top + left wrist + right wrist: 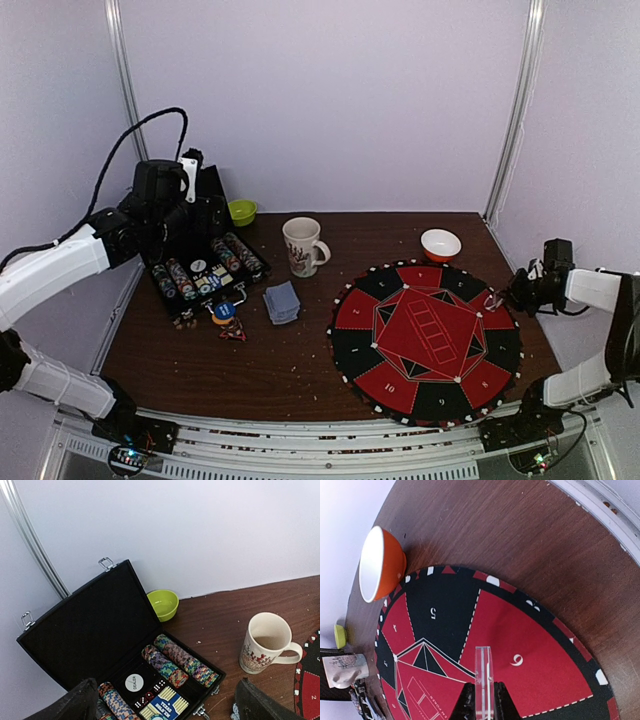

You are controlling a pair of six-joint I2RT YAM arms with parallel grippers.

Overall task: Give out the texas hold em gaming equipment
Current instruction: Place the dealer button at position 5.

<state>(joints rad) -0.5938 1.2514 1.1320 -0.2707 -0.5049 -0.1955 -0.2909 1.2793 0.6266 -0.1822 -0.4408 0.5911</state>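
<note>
An open black case (200, 268) at the left holds rows of striped poker chips (175, 660), a white dealer button (134, 682), dice and a blue card box (165, 706). My left gripper (162, 707) hangs open above the case, with nothing between its fingers (70, 705). A grey-blue stack of playing cards (283, 302) and a blue disc (223, 311) lie in front of the case. My right gripper (483, 689) is shut on a clear button disc (483, 672), held edge-up over red sector 6 of the round red-and-black mat (520, 630). In the top view that gripper (503, 296) is at the mat's (425, 340) right rim.
A white patterned mug (302, 245) stands between the case and the mat. A green bowl (242, 211) sits behind the case by the back wall. A red-rimmed bowl (440, 243) sits just beyond the mat's far edge. The case's raised lid (90, 625) leans toward the back wall.
</note>
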